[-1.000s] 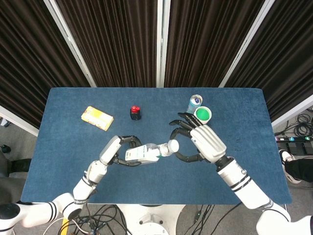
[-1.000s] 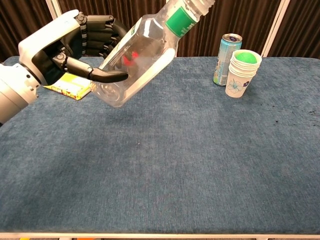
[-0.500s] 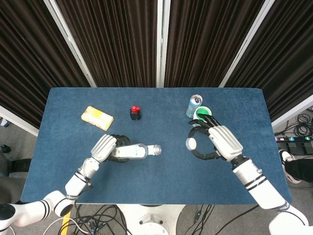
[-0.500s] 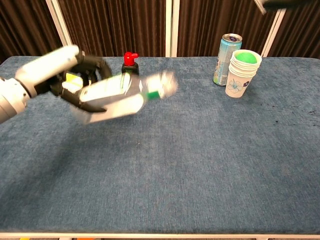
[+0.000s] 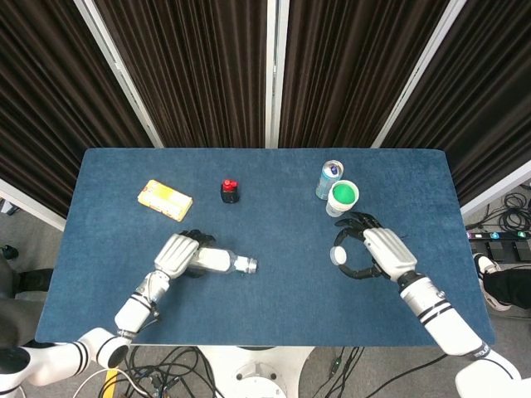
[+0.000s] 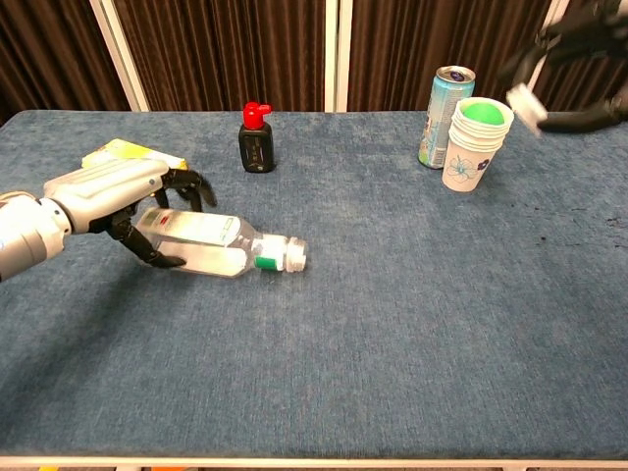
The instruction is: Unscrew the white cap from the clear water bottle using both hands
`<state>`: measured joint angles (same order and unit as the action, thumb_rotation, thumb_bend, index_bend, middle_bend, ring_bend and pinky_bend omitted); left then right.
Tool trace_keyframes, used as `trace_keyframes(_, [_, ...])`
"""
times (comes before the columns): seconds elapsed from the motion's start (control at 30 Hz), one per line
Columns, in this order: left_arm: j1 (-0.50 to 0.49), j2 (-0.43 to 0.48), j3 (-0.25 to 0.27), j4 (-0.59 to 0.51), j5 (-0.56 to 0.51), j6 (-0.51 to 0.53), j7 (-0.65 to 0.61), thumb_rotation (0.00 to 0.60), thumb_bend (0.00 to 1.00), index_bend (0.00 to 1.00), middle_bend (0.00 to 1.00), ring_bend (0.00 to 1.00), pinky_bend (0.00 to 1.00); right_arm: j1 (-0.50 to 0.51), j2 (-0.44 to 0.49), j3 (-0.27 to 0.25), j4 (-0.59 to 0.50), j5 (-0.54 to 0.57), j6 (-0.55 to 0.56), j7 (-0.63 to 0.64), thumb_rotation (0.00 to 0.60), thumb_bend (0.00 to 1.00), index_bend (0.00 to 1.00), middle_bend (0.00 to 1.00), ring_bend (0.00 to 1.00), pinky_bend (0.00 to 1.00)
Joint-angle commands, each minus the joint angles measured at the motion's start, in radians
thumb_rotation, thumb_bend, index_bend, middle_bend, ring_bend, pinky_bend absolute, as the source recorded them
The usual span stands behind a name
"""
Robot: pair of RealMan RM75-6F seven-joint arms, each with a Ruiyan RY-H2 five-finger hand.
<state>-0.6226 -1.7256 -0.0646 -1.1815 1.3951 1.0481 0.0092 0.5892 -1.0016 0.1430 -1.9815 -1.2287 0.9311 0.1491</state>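
Note:
The clear water bottle (image 5: pixel 217 261) (image 6: pixel 218 245) lies on its side on the blue table, its open neck pointing right and no cap on it. My left hand (image 5: pixel 177 254) (image 6: pixel 116 201) has opened around the bottle's base end, letting it go. The white cap (image 5: pixel 338 255) (image 6: pixel 523 103) is pinched in my right hand (image 5: pixel 377 253) (image 6: pixel 579 59), which is lifted above the table's right side, well away from the bottle.
A drink can (image 5: pixel 329 178) (image 6: pixel 444 116) and a white paper cup stack with a green inside (image 5: pixel 343 197) (image 6: pixel 475 142) stand at the back right, close to my right hand. A small black bottle with a red top (image 5: pixel 230 191) (image 6: pixel 255 139) and a yellow packet (image 5: pixel 164 200) (image 6: pixel 123 154) lie at the back left.
The cap came off the bottle. My left hand lowered the bottle onto the table and drew it left; my right hand carried the cap away to the right.

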Motion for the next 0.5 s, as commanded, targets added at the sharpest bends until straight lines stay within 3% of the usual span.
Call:
trace_keyframes(0.03, [0.016,0.006,-0.006,-0.028,-0.005,0.024,0.013,0.600,0.31,0.16,0.24,0.14,0.26,0.010,-0.031,-0.009,0.027,0.014,-0.027,-0.009,0.600,0.30,0.59,0.17,0.00,0.00])
trace_keyframes(0.27, [0.083,0.093,-0.007,-0.124,0.028,0.156,0.021,0.600,0.28,0.13,0.23,0.13,0.24,0.087,-0.162,-0.027,0.159,0.080,-0.136,-0.101,0.600,0.30,0.52,0.12,0.00,0.00])
trace_keyframes(0.5, [0.213,0.209,0.008,-0.197,0.029,0.320,-0.044,0.600,0.26,0.13,0.23,0.13,0.23,0.149,-0.352,-0.032,0.347,0.144,-0.147,-0.230,0.600,0.24,0.41,0.10,0.00,0.00])
